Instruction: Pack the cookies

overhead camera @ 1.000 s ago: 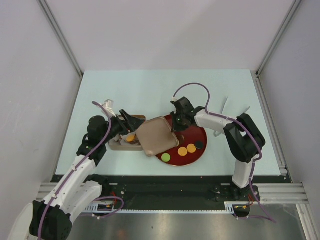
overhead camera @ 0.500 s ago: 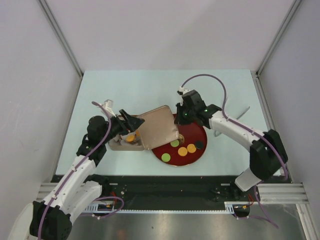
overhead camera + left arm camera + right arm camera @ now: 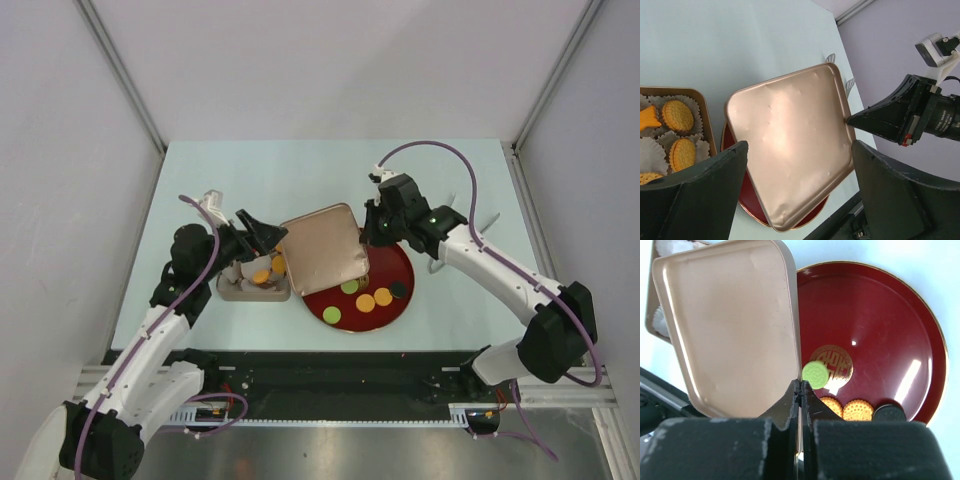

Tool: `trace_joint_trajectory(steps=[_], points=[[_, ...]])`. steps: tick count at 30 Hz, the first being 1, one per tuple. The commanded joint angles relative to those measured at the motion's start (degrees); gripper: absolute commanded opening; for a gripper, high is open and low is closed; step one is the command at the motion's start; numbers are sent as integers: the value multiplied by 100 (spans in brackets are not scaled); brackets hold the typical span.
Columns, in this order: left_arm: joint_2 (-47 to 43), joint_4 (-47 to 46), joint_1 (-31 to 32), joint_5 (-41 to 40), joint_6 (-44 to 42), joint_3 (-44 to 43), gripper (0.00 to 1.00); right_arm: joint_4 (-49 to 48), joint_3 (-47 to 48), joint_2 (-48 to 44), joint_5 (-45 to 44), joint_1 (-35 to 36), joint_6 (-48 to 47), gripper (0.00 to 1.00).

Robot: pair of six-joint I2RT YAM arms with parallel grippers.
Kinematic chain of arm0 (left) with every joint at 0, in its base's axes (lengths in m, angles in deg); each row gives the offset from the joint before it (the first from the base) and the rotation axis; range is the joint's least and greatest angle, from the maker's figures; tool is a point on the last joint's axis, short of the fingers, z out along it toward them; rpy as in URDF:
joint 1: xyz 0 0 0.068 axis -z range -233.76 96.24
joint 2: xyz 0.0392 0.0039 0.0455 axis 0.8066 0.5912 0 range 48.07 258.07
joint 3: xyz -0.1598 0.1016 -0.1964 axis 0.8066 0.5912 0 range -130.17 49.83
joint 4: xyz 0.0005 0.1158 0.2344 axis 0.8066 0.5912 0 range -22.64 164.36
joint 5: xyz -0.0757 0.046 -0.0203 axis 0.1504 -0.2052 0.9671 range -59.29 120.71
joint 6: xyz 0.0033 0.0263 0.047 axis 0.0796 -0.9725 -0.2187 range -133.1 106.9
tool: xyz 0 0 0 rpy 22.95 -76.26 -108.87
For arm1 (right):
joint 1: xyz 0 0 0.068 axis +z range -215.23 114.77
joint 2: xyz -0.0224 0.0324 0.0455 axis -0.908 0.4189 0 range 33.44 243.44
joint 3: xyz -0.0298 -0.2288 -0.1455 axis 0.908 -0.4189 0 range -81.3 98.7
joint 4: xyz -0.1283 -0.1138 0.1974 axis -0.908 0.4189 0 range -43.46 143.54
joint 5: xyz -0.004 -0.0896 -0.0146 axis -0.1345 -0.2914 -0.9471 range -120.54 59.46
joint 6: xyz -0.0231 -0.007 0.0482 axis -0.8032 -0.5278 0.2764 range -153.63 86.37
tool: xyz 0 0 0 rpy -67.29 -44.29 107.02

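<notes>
My right gripper (image 3: 368,238) is shut on the edge of a copper-coloured tin lid (image 3: 322,245) and holds it tilted above the left part of the dark-red plate (image 3: 395,270). On the plate lie two green cookies (image 3: 349,287), two orange ones (image 3: 366,302) and a black one (image 3: 399,291). In the right wrist view the gripper (image 3: 801,385) pinches the lid (image 3: 730,330) beside a green cookie (image 3: 815,374). My left gripper (image 3: 262,233) is open and empty over the tin box (image 3: 228,292), which holds orange cookies (image 3: 677,116) in paper cups.
The plate (image 3: 875,320) sits near the table's front edge, with the tin box just left of it. The lid (image 3: 790,145) is in front of my left fingertips (image 3: 695,200) and hides the plate's left side. Grey walls enclose the table.
My right gripper has carried the lid away from the front edge and tilted it up, uncovering a green cookie on the plate. My left gripper has shifted slightly farther back.
</notes>
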Motion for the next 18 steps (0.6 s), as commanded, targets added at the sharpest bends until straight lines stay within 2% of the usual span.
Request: trace_joint_trajectory(steps=[1,8,16,18], points=[[30,-269,20,7,-1,-112,89,-33,300,-449,134,18,213,0],[56,-611,20,138,105,178,89,-6,432,-731,257,-8,327,0],[346,-1384,20,674,412,468,86,-463,440,-810,1004,18,608,0],[303,-1543,20,780,482,538,83,-507,440,-731,1109,45,644,0]])
